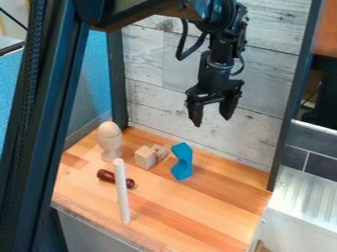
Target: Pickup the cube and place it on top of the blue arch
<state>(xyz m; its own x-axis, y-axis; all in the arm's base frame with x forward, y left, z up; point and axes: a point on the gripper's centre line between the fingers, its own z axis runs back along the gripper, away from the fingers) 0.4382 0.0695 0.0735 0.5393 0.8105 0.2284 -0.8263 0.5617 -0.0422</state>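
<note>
Nothing's done yet: I have the gripper [212, 121] up high, jaws apart and empty. The cube [145, 157] sits left of the blue arch [182, 161]; grasp, lift and placing remain.

Single view from above, slanting down across wooden tabletop [191, 209] toward plank wall [154, 106], moderate distance.

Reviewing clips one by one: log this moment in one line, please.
gripper open, empty, above counter | cube on counter, apart from blue arch | arch on end | cube not yet placed
</note>
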